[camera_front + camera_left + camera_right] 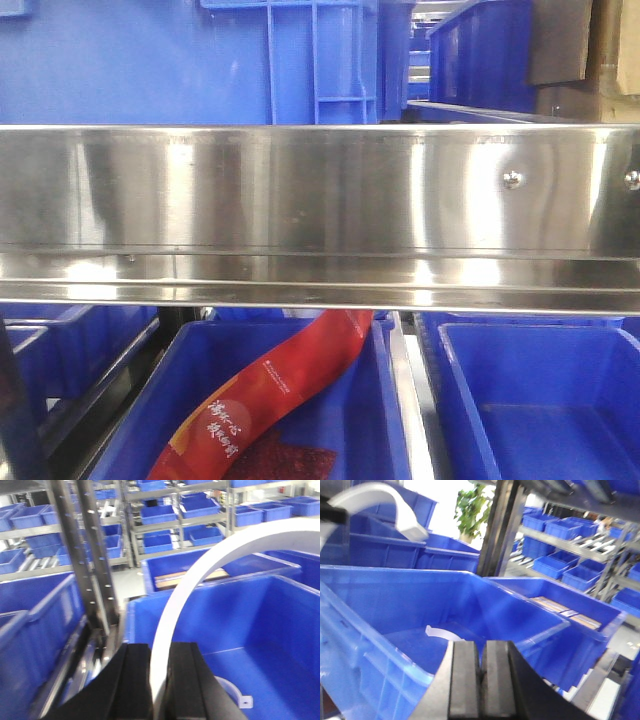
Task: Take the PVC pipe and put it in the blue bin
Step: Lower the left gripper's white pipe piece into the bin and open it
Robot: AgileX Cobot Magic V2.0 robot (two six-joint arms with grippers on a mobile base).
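In the left wrist view my left gripper [160, 652] is shut on a white curved PVC pipe piece [200, 575], held above a large blue bin [280, 630]. Another white curved piece [234, 692] lies on the bin's floor. In the right wrist view my right gripper [481, 650] is shut and empty, just over the near rim of the same blue bin [395, 662]. The held pipe piece [390, 500] hangs at the upper left above the bin, and the lying piece [442, 632] shows inside. Neither gripper shows in the front view.
A steel shelf rail [320, 210] fills the front view. Below it are blue bins [540, 400], one holding a red packet [270, 390]. Steel rack uprights [82, 555] stand left of the bin. A neighbouring bin [570, 615] holds flat cardboard items.
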